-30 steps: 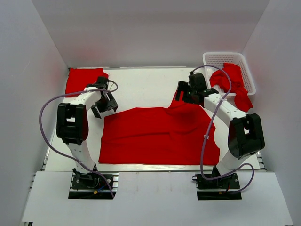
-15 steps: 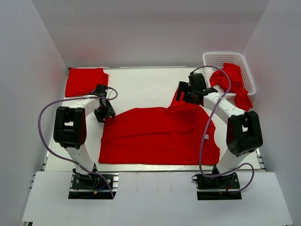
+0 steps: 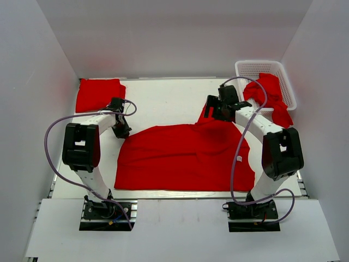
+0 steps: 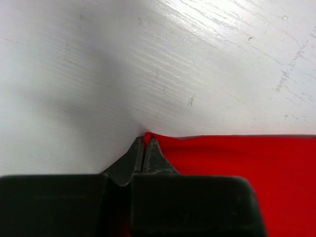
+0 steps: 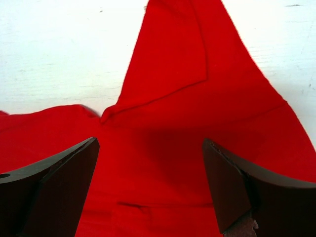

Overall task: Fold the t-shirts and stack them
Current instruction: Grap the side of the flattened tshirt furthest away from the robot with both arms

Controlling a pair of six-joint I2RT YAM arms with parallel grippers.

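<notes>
Shut just now, the left fingers (image 4: 156,159) are clamped on the far-left corner of the bright red fabric t-shirt (image 3: 185,158) spread on the tabletop (image 3: 163,103); the right fingers (image 5: 59,177), held wide above it, should be closed before lifting.

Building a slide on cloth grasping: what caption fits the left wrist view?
Left gripper pinched shut on the corner of a red t-shirt lying flat on the white table.

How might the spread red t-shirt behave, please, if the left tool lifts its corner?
Probably floppy: the spread t-shirt lies in soft folds. Lifted from one corner by the left tool, it would likely drape and drag.
</notes>
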